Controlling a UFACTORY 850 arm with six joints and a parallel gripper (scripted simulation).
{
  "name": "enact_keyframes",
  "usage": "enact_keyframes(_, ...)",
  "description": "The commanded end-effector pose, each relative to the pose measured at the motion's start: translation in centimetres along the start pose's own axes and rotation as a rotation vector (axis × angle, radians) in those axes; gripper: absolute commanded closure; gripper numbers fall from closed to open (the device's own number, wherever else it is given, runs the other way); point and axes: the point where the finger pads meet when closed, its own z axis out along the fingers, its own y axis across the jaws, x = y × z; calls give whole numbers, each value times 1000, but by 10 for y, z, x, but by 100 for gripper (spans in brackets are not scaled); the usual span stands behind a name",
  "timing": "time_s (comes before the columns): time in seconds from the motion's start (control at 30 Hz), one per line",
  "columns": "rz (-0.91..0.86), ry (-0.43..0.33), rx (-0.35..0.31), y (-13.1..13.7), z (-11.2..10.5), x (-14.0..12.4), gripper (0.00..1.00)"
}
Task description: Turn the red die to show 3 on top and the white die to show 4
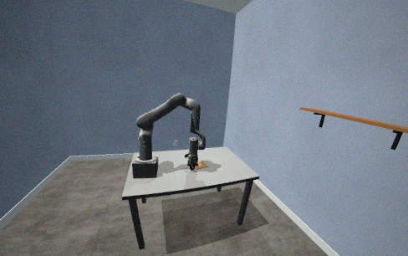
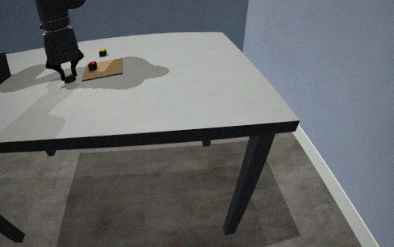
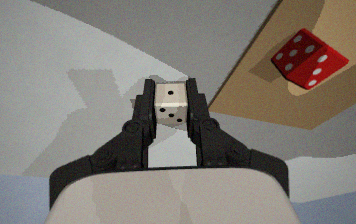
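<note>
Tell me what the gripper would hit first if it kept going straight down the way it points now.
The gripper, shut on the white die, points down at the table beside the mat. It would press into the table; any remaining gap is unclear.

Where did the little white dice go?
The white die is pinched in the gripper, on the table just off the brown mat, left of the red die in the exterior view.

My worktop (image 2: pixel 190 85) is grey. On it lie a tan mat (image 2: pixel 106 69), a yellow die (image 2: pixel 102 52) beyond the mat, my arm's dark base (image 1: pixel 145 168), and the white die (image 3: pixel 170 103) beside the mat, pinched in my claw (image 3: pixel 170 109).
</note>
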Motion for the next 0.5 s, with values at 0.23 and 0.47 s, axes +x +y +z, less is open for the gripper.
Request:
enact_keyframes(0.23,0,-1,-1,1,-38,-1,79)
enact_keyframes(0.47,0,-1,-1,1,-76,-1,79)
